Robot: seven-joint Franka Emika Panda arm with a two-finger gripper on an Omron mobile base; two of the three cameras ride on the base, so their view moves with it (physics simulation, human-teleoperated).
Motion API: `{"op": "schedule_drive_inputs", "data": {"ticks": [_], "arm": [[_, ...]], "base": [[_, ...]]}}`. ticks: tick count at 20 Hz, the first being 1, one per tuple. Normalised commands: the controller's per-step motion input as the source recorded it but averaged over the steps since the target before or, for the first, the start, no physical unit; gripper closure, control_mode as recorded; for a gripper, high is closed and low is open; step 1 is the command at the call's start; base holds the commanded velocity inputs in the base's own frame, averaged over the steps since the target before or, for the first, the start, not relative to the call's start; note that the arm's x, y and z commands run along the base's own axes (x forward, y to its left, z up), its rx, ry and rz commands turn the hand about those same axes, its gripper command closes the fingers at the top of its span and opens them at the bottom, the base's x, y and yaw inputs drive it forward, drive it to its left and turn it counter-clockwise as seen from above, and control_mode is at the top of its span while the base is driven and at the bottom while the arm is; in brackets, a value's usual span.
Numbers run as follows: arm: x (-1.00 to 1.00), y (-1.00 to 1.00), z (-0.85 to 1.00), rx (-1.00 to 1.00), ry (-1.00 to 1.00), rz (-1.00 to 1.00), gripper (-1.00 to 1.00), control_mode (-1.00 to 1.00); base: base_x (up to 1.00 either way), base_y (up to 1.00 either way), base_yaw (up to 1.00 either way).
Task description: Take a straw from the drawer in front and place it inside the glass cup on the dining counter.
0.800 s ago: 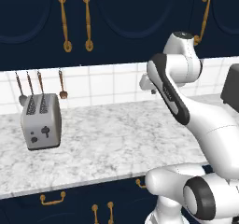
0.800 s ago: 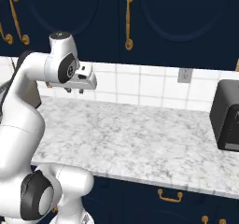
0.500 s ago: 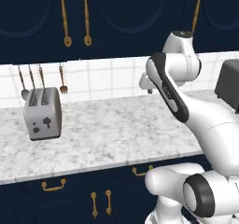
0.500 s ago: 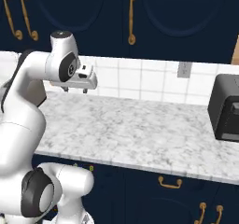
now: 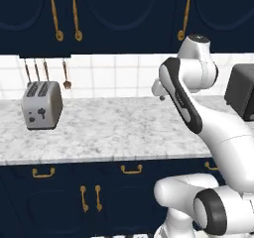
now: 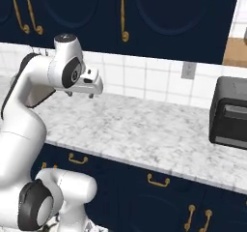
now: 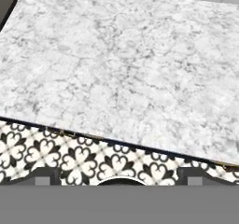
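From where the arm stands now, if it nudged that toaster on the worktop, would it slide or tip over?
The toaster would probably slide rather than tip: it looks boxy, wider than tall, and sits flat on the marble worktop, whose polished look suggests little grip. Its metal-looking shell suggests some weight, so a light nudge may barely move it. A push high up would be the likelier way to rock it.

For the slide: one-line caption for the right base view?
Open gripper held above a marble worktop, black oven to the right, drawers shut.

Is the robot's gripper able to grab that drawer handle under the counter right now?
Probably not yet. The gripper hangs open, high over the marble worktop, while the brass drawer handle sits below the worktop's front edge, so the arm would have to come forward and down first.
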Motion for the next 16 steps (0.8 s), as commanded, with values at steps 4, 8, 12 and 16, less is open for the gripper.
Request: {"op": "schedule_drive_inputs", "data": {"ticks": [4, 8, 12, 16], "arm": [[0.00, 0.00, 0.00, 0.00, 0.00, 0.00, -1.00, 1.00], [0.00, 0.00, 0.00, 0.00, 0.00, 0.00, -1.00, 1.00], [0.00, 0.00, 0.00, 0.00, 0.00, 0.00, -1.00, 1.00], [0.00, 0.00, 0.00, 0.00, 0.00, 0.00, -1.00, 1.00]], "base": [[0.24, -0.75, 0.55], [0.16, -0.63, 0.61], [0.01, -0.59, 0.65], [0.00, -0.56, 0.65]]}}
